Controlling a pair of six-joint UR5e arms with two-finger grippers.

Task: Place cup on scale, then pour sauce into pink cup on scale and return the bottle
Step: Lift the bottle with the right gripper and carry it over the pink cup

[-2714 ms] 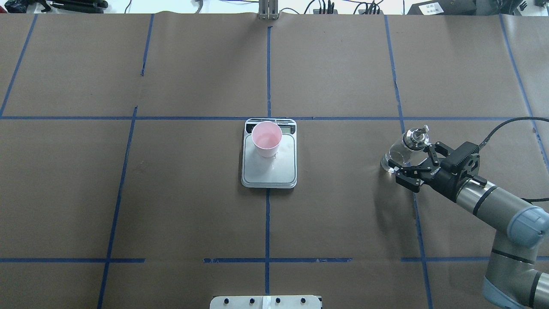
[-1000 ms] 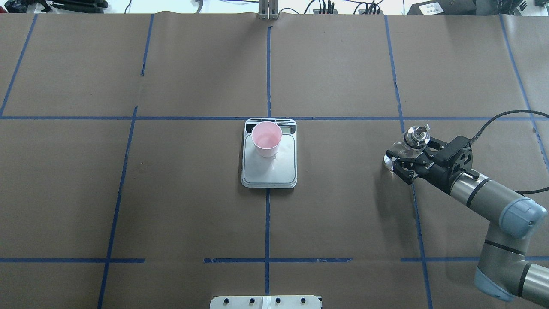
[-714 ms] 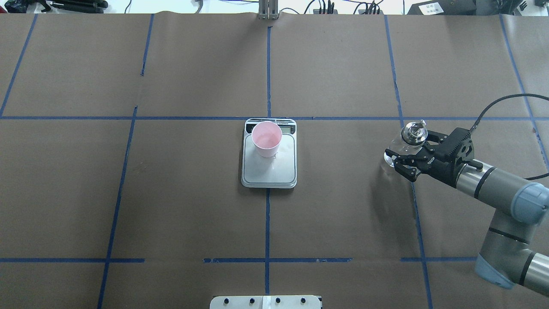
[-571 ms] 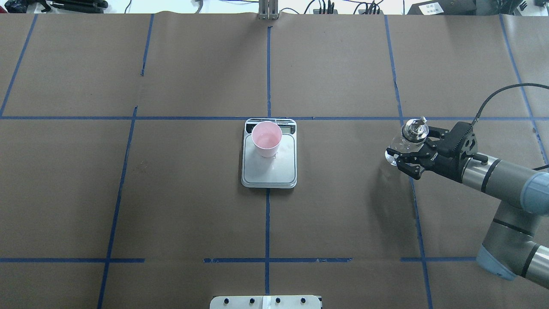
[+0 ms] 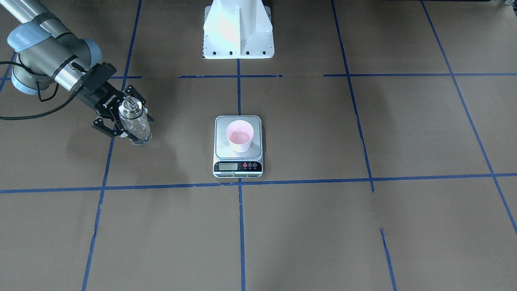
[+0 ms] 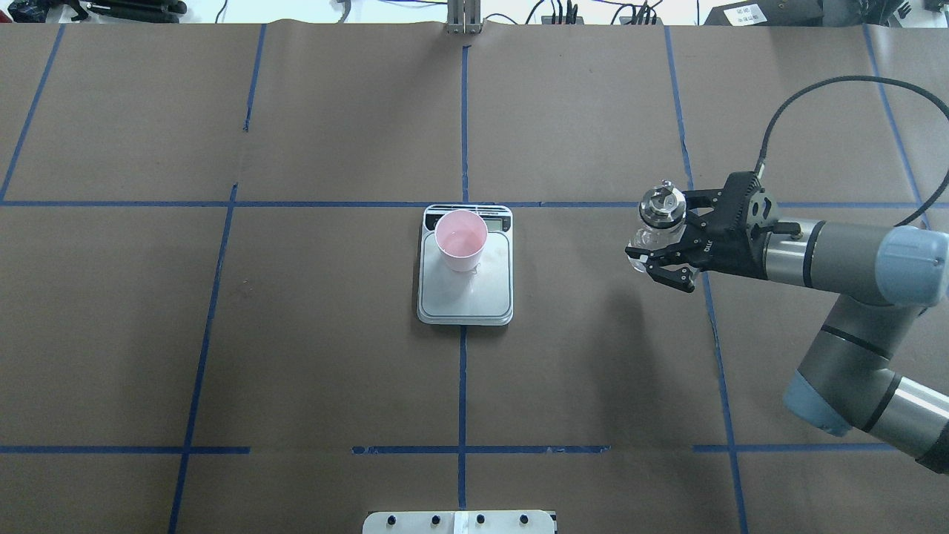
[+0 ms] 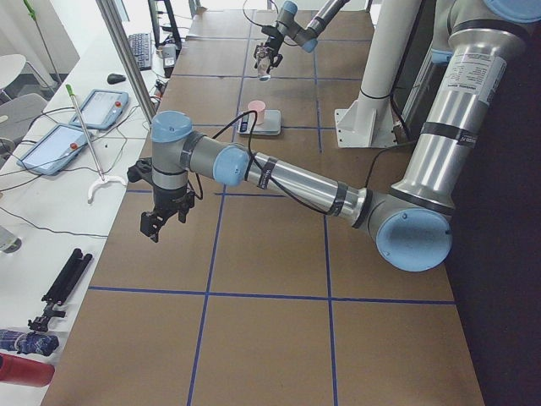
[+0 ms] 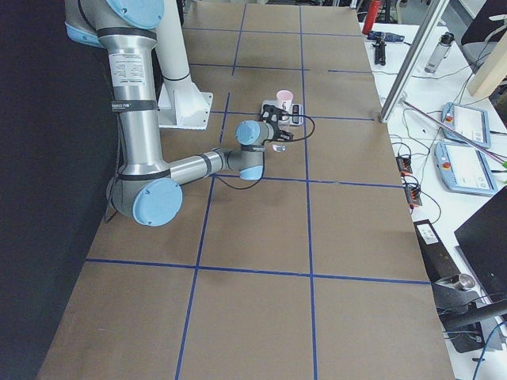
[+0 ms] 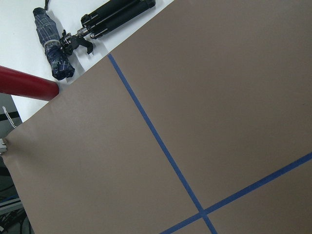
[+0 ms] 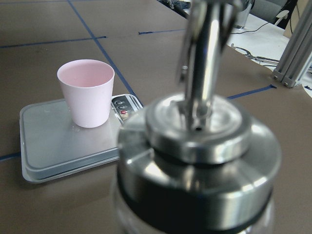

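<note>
Leftward of the right end effector [image 6: 658, 241], clamped on the upright bottle [image 6: 662, 206], spotted the cup [image 6: 461, 241] on the scale [image 6: 474, 297], well apart at the centre of the worktop [image 6: 296, 334]. Spotted nothing in the open grip of the left end effector [image 7: 154, 228], farther off.

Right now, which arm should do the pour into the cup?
Right. The right gripper is shut on the bottle, off to one side of the scale, the cup already on it. The left gripper hangs at the table's far end, away from both.
</note>
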